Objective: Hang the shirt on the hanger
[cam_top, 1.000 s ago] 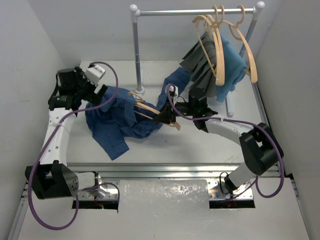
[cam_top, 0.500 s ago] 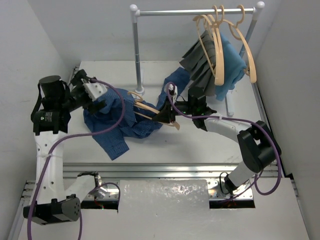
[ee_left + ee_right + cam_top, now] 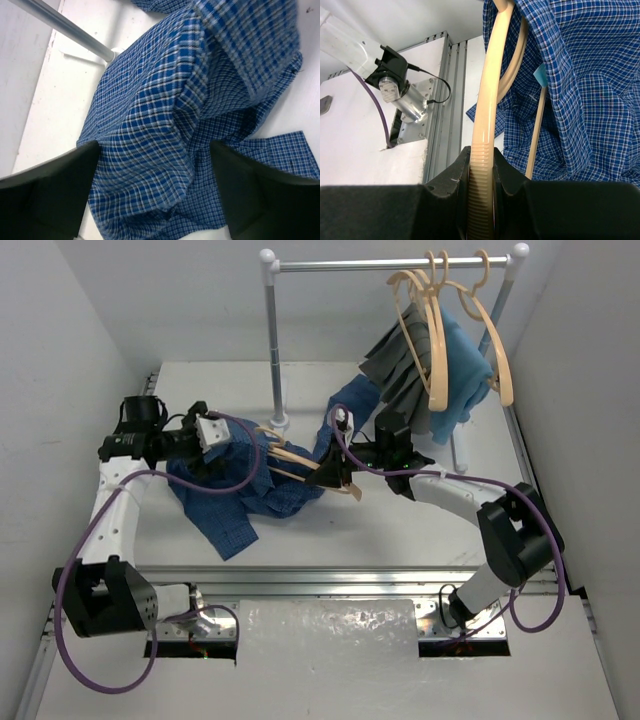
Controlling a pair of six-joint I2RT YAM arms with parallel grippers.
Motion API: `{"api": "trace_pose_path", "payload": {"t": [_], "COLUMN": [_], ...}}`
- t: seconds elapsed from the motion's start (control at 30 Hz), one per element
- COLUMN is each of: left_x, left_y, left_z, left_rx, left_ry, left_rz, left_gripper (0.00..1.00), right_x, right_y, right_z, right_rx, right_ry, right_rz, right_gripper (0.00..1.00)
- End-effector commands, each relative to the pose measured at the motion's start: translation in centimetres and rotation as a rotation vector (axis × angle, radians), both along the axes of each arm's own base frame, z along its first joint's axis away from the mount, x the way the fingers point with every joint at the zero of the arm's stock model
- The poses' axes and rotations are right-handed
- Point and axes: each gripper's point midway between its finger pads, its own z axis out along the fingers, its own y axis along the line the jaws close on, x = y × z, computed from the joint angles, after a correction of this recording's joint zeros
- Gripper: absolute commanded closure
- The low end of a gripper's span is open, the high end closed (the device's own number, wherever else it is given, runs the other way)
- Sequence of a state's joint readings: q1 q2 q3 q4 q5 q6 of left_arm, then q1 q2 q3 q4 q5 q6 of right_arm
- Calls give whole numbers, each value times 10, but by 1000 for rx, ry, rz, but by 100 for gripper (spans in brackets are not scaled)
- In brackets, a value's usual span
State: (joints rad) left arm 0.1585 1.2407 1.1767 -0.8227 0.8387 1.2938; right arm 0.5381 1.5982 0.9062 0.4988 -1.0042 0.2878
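Observation:
The dark blue checked shirt (image 3: pixel 235 495) lies crumpled on the white table, left of centre, with one part reaching back towards the rack. A pale tan hanger (image 3: pixel 285 452) sticks into the shirt. My right gripper (image 3: pixel 335 472) is shut on the hanger's ribbed arm (image 3: pixel 487 100), with shirt cloth (image 3: pixel 580 90) draped over the hanger's far end. My left gripper (image 3: pixel 232 440) hovers over the shirt's left part. In the left wrist view its fingers (image 3: pixel 50 195) stand wide apart with folded shirt cloth (image 3: pixel 150 115) between and below them, and they grip nothing.
A clothes rack stands at the back, with a top rail (image 3: pixel 390 262) and a left pole (image 3: pixel 274 340) whose foot is near the shirt. Spare tan hangers (image 3: pixel 440 330), a grey pleated garment (image 3: pixel 400 370) and a light blue garment (image 3: pixel 465 370) hang at its right end.
My left arm swung up and back down, and its gripper ended a little further right over the shirt. The shirt's left edge shifted slightly. The right arm and hanger stayed still.

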Motion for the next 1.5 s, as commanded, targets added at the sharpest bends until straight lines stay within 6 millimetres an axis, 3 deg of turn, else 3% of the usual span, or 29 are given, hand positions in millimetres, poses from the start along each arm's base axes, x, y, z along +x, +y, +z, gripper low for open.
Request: {"api": "trace_pose_path", "payload": {"t": [0.0,0.1,0.2,0.23,0.27,0.3,0.5,0.57,0.7,0.97,1.2,1.3,1.37,1.47], "left_x": [17,27,27,26,24,22,-6,-16,-32,-43,-71,-78,-79,-73], "left_y": [-5,-13,-35,-41,-46,-50,-76,-83,-99,-106,-118,-124,-123,-118], "left_z": [-2,-12,-25,-26,-25,-23,-6,-3,6,17,58,65,62,44], "left_rx": [-3,-6,3,4,-8,-20,-101,-118,-157,-196,-275,-266,-257,-222], "left_ry": [-67,-39,6,8,10,14,12,29,27,20,-18,-60,-58,-11], "left_rz": [-43,-66,-124,-140,-151,-161,-280,-310,-364,-407,-505,-511,-487,-444], "left_gripper": [23,42,57,71,92,95,86,79,76,76,68,67,68,73], "right_x": [2,0,0,0,2,3,5,7,9,5,5,6,8,9], "right_y": [3,4,5,6,7,7,8,9,13,18,21,22,23,24], "right_z": [44,44,40,39,39,39,43,47,61,87,103,111,115,119], "right_rx": [81,82,67,60,56,50,41,45,68,94,116,130,134,146], "right_ry": [-154,-156,-149,-150,-173,-178,-215,-238,-311,-481,-548,-565,-574,-578], "right_rz": [43,52,55,55,48,45,33,29,25,28,12,8,3,-4], "right_gripper": [100,100,100,100,100,100,100,100,100,100,100,100,100,100]}}
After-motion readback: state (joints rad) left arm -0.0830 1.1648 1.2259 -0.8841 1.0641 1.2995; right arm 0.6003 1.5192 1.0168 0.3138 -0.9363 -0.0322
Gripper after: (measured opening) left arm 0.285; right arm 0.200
